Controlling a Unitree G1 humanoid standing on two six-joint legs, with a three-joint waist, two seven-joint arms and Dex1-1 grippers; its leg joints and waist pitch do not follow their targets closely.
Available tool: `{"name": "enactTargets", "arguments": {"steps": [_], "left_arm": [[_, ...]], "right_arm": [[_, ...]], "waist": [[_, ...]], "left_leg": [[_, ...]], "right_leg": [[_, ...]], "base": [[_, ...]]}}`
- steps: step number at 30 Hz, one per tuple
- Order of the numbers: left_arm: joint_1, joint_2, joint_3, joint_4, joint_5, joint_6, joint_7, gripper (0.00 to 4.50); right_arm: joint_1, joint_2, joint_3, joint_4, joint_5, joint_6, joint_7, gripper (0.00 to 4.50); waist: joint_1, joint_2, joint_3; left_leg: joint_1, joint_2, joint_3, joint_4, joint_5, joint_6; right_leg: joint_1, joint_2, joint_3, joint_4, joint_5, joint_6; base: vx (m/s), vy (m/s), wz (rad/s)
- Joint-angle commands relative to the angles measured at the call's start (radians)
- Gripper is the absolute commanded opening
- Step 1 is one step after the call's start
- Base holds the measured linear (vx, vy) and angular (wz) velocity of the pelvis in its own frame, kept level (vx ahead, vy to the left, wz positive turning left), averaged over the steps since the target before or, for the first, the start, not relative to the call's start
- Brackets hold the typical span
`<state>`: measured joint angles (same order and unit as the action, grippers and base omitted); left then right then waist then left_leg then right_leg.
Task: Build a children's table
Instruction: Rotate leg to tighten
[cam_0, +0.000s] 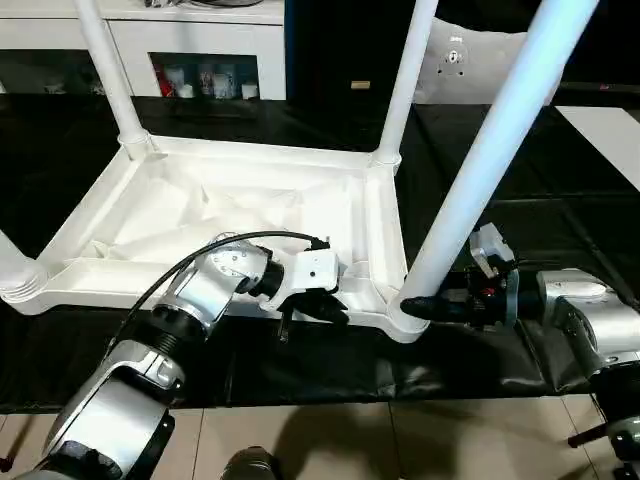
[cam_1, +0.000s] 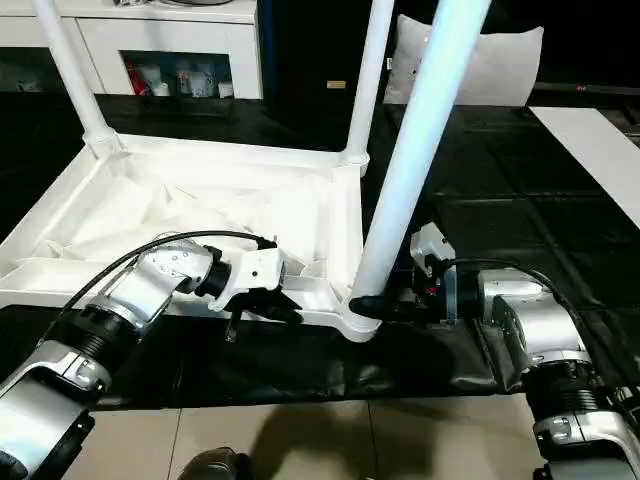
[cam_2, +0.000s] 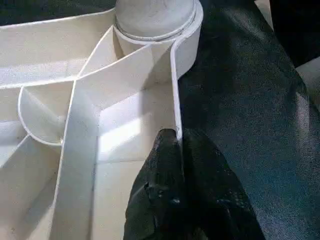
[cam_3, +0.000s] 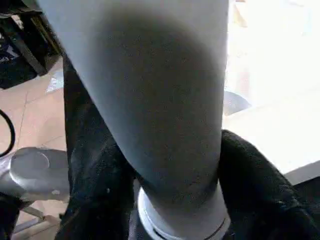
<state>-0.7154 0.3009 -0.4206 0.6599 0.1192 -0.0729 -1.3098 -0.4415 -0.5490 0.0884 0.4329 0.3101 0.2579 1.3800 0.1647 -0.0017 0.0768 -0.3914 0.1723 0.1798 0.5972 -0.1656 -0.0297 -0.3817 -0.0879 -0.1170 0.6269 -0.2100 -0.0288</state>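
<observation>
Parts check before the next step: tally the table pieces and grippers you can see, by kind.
Table top, upside down: 1
Table legs standing in corner sockets: 4 (far left, far right, near right, near left)
Grippers: 2 (left gripper, right gripper)
Total: 7

Over the upturned table top (cam_0: 150, 210) the ribbed middle seems open, while upright legs (cam_0: 405, 85) block its corners.

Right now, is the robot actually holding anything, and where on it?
Yes. The left end effector pinches the upturned table's rim; the right end effector has its fingers around the near leg, just above its socket.
</observation>
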Motion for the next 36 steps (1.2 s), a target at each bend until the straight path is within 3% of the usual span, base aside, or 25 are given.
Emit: {"name": "enactTargets", "arguments": {"steps": [1, 7, 11, 13, 14, 16, 18, 19, 21, 22, 23, 25, 27, 28, 29, 33, 36], "left_arm": [[0.022, -0.006, -0.043, -0.013, 0.016, 0.001, -0.028, 0.00], [0.025, -0.023, -0.018, -0.008, 0.000, 0.035, 0.009, 0.00], [0.012, -0.056, 0.008, -0.002, -0.006, 0.085, 0.075, 0.00], [0.008, -0.063, 0.013, -0.001, -0.005, 0.095, 0.092, 0.00], [-0.004, -0.084, 0.028, 0.010, -0.009, 0.112, 0.131, 0.00], [-0.019, -0.107, 0.046, 0.024, -0.013, 0.137, 0.177, 0.00], [-0.052, -0.151, 0.082, 0.058, -0.015, 0.192, 0.277, 0.00], [-0.071, -0.177, 0.103, 0.077, -0.015, 0.227, 0.338, 0.00], [-0.105, -0.235, 0.142, 0.112, -0.015, 0.275, 0.465, 0.00], [-0.105, -0.235, 0.142, 0.112, -0.015, 0.275, 0.465, 0.00], [-0.105, -0.235, 0.142, 0.112, -0.015, 0.275, 0.465, 0.00], [-0.118, -0.278, 0.166, 0.121, -0.014, 0.297, 0.541, 0.00], [-0.118, -0.294, 0.168, 0.119, -0.012, 0.302, 0.560, 0.00], [-0.117, -0.298, 0.168, 0.117, -0.012, 0.301, 0.560, 0.00], [-0.115, -0.298, 0.167, 0.114, -0.012, 0.297, 0.557, 0.00], [-0.112, -0.285, 0.168, 0.115, -0.005, 0.291, 0.555, 0.00], [-0.105, -0.261, 0.159, 0.117, 0.010, 0.271, 0.545, 0.00]], "right_arm": [[0.007, 0.011, 0.014, -0.035, 0.026, 0.031, 0.020, 2.06], [0.037, 0.051, 0.011, -0.079, 0.033, 0.050, -0.043, 2.04], [-0.007, 0.137, 0.005, -0.007, -0.059, 0.059, -0.283, 2.02], [-0.016, 0.150, 0.008, 0.008, -0.085, 0.045, -0.328, 2.01], [-0.041, 0.186, -0.007, 0.040, -0.101, 0.073, -0.424, 2.00], [-0.068, 0.219, -0.024, 0.070, -0.107, 0.109, -0.508, 1.98], [-0.116, 0.282, -0.051, 0.126, -0.132, 0.143, -0.672, 1.97], [-0.143, 0.316, -0.072, 0.158, -0.139, 0.148, -0.764, 1.97], [-0.200, 0.386, -0.131, 0.238, -0.170, 0.115, -1.028, 1.97], [-0.200, 0.386, -0.131, 0.238, -0.170, 0.115, -1.028, 1.97], [-0.200, 0.386, -0.131, 0.238, -0.170, 0.115, -1.028, 1.97], [-0.225, 0.428, -0.174, 0.271, -0.171, 0.090, -1.137, 1.97], [-0.234, 0.439, -0.179, 0.287, -0.173, 0.069, -1.159, 1.97], [-0.237, 0.444, -0.183, 0.291, -0.166, 0.054, -1.148, 1.97], [-0.238, 0.447, -0.181, 0.289, -0.164, 0.040, -1.131, 2.50], [-0.230, 0.440, -0.181, 0.284, -0.160, 0.020, -1.091, 2.84], [-0.217, 0.413, -0.174, 0.274, -0.165, -0.009, -1.066, 3.11]], "waist": [[-0.006, -0.007, -0.072], [-0.008, -0.003, -0.070], [-0.024, -0.002, -0.062], [-0.035, -0.003, -0.058], [-0.040, -0.002, -0.060], [-0.059, 0.002, -0.057], [-0.072, 0.006, -0.061], [-0.072, 0.006, -0.061], [-0.092, 0.004, -0.065], [-0.094, 0.005, -0.066], [-0.095, 0.004, -0.065], [-0.098, 0.004, -0.071], [-0.095, 0.002, -0.072], [-0.090, 0.003, -0.072], [-0.087, 0.001, -0.075], [-0.071, 0.001, -0.082], [-0.063, 0.002, -0.084]], "left_leg": [[0.023, 0.083, -0.030, -0.074, -0.224, 0.053], [0.026, 0.084, -0.031, -0.078, -0.248, 0.040], [0.034, 0.080, -0.038, -0.084, -0.341, -0.008], [0.027, 0.076, -0.043, -0.086, -0.356, -0.024], [0.032, 0.078, -0.046, -0.087, -0.376, -0.030], [0.033, 0.077, -0.049, -0.089, -0.405, -0.046], [0.032, 0.078, -0.053, -0.092, -0.423, -0.059], [0.032, 0.078, -0.053, -0.092, -0.423, -0.059], [0.028, 0.073, -0.055, -0.095, -0.423, -0.088], [0.029, 0.073, -0.054, -0.094, -0.416, -0.088], [0.027, 0.071, -0.050, -0.093, -0.404, -0.070], [0.024, 0.071, -0.042, -0.091, -0.349, -0.045], [0.029, 0.067, -0.034, -0.086, -0.318, -0.022], [0.025, 0.065, -0.031, -0.082, -0.289, -0.003], [0.021, 0.064, -0.029, -0.081, -0.245, 0.015], [0.021, 0.067, -0.023, -0.074, -0.139, 0.061], [0.018, 0.067, -0.022, -0.070, -0.101, 0.092]], "right_leg": [[0.041, -0.102, 0.072, -0.091, -0.212, -0.211], [0.038, -0.104, 0.072, -0.096, -0.236, -0.205], [0.033, -0.109, 0.072, -0.113, -0.400, -0.174], [0.037, -0.111, 0.069, -0.115, -0.450, -0.159], [0.035, -0.114, 0.068, -0.125, -0.499, -0.128], [0.028, -0.108, 0.066, -0.120, -0.497, -0.139], [0.031, -0.108, 0.065, -0.118, -0.465, -0.141], [0.031, -0.108, 0.065, -0.118, -0.465, -0.141], [0.031, -0.106, 0.061, -0.111, -0.416, -0.154], [0.030, -0.107, 0.062, -0.112, -0.400, -0.155], [0.031, -0.107, 0.064, -0.119, -0.371, -0.156], [0.032, -0.104, 0.070, -0.109, -0.277, -0.178], [0.031, -0.101, 0.069, -0.112, -0.246, -0.193], [0.035, -0.104, 0.071, -0.111, -0.225, -0.198], [0.040, -0.101, 0.070, -0.106, -0.181, -0.201], [0.046, -0.099, 0.070, -0.088, -0.037, -0.240], [0.046, -0.095, 0.067, -0.078, 0.025, -0.249]], "base": [[0.000, 0.000, 0.00], [0.000, 0.000, 0.00], [0.000, 0.000, 0.00], [0.000, 0.000, 0.00], [0.000, 0.000, 0.00], [0.000, 0.000, 0.00], [0.000, 0.000, 0.00], [0.000, 0.000, 0.00], [0.000, 0.000, 0.00], [0.000, 0.000, 0.00], [0.000, 0.000, 0.00], [0.000, 0.000, 0.00], [0.000, 0.000, 0.00], [0.000, 0.000, 0.00], [0.000, 0.000, 0.00], [0.000, 0.000, 0.00], [0.000, 0.000, 0.00]]}}
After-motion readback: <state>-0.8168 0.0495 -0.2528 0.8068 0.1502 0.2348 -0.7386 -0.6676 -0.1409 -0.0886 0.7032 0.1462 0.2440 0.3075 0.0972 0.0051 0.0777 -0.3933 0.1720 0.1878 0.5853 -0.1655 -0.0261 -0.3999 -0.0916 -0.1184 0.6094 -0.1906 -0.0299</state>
